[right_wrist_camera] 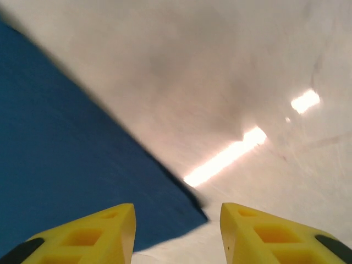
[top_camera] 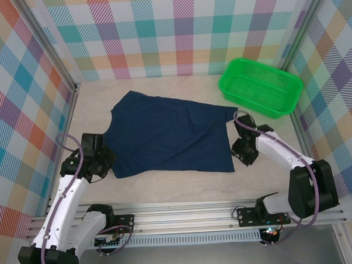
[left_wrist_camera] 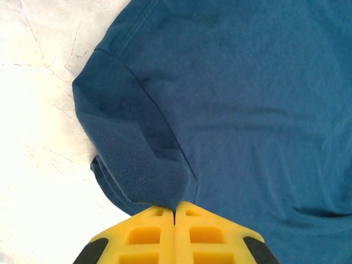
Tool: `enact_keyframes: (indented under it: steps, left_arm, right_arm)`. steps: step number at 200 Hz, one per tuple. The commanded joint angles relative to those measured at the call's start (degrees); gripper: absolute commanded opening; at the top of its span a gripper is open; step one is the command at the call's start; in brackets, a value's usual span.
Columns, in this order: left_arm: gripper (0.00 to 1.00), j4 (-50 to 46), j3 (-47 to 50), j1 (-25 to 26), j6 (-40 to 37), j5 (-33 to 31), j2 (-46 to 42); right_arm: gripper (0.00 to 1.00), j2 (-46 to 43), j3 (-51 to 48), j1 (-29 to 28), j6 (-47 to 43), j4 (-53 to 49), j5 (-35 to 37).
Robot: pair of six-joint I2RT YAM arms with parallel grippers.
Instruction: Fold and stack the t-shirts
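A dark navy t-shirt (top_camera: 170, 135) lies spread flat on the pale table, its plain face up and no print showing. At its near-left corner my left gripper (top_camera: 101, 164) is shut, and the left wrist view shows the yellow tips (left_wrist_camera: 175, 212) pinching a bunched fold of the t-shirt (left_wrist_camera: 247, 110) by the sleeve seam. My right gripper (top_camera: 240, 152) sits at the shirt's near-right corner. In the right wrist view it stands open (right_wrist_camera: 177, 220) just over the table, with the t-shirt's corner (right_wrist_camera: 66, 165) lying between and ahead of its fingers, untouched.
A green plastic basket (top_camera: 248, 102) stands at the back right, just beyond the right arm. Plaid walls close in the table on three sides. Bare tabletop (top_camera: 167, 188) runs between the shirt and the metal rail (top_camera: 197, 216) at the near edge.
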State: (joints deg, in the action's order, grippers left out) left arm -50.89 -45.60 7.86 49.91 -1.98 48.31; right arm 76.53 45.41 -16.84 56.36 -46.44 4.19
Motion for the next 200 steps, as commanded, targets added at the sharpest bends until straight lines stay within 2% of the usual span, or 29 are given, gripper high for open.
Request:
enact_keyframes:
  steps: [1,22,58,86,118,130,145,153,182,200]
  left_arm:
    - [0.0,-0.5,0.1,0.6,0.4,0.4,0.4]
    - [0.0,-0.2,-0.2,0.7,0.4,0.5,1.2]
    - [0.0,-0.2,-0.3,0.9,0.4,0.3,1.3]
    - [0.0,-0.1,-0.1,1.1,0.4,0.2,1.3]
    - [0.0,0.6,0.1,1.0,0.5,0.3,1.6]
    - [0.0,1.3,0.0,1.1,0.4,0.6,1.8]
    - [0.0,2.5,-0.5,1.1,0.3,0.6,1.8]
    - [0.0,2.9,-1.3,1.1,0.3,0.3,1.9]
    - [0.0,3.8,-8.6,1.2,-0.7,-2.3,5.4]
    - [0.0,3.9,-18.4,1.0,-2.2,-4.7,8.9]
  right_arm:
    - [0.44,-1.2,-4.7,-0.5,5.3,3.3,-5.4]
    - [0.43,0.5,-6.7,-0.5,7.4,6.4,-8.5]
    - [0.42,1.9,-7.7,-0.7,8.7,7.8,-9.2]
    - [0.38,3.3,-8.7,-0.7,10.4,10.3,-10.8]
    - [0.3,6.0,-8.5,-1.1,13.0,12.2,-11.1]
    - [0.2,6.7,-7.9,-1.1,13.3,12.5,-10.2]
    - [0.05,6.8,-4.9,-1.3,11.0,11.8,-7.1]
    - [0.0,6.4,-2.4,-1.4,8.9,11.2,-5.6]
    - [0.0,4.4,11.8,-3.5,-1.0,7.4,-0.3]
    - [0.0,3.2,21.2,-4.0,-6.1,6.0,1.5]
